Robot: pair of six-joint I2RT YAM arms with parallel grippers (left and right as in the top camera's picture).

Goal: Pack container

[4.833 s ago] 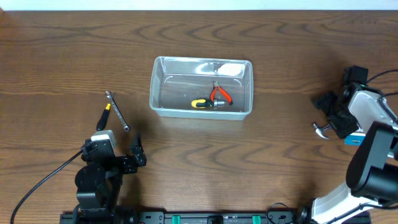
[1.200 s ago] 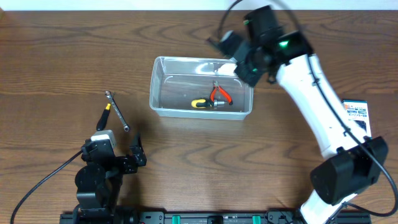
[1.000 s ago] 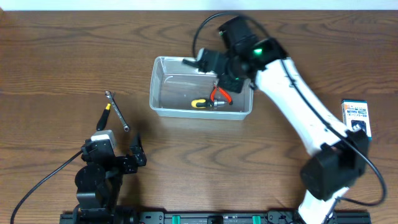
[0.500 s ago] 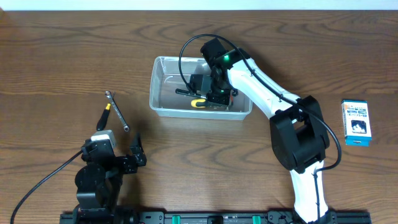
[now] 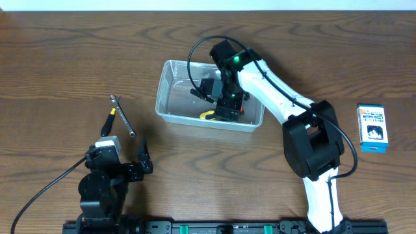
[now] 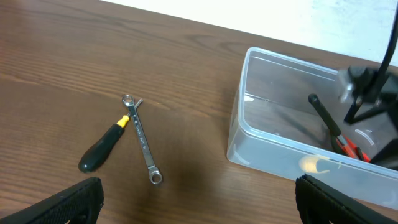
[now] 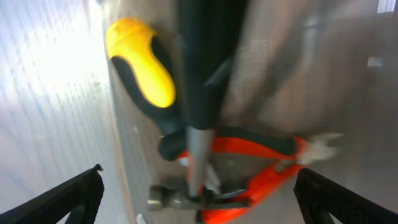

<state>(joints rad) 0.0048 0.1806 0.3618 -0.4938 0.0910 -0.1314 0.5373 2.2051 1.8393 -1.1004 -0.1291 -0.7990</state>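
Three tools already inside the clear rectangular plastic container at mid-table: yellow-and-black screwdriver, orange-handled pliers, black-handled metal tool. Right gripper low over them, jaws wide apart, clamped on nothing; left gripper likewise spread, parked. Left to pack, probably: silver wrench, black-handled screwdriver, blue-and-white cardboard box.

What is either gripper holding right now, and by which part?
Nothing. The right gripper stands open over the black-handled tool lying in the container; the left gripper is open and empty too.
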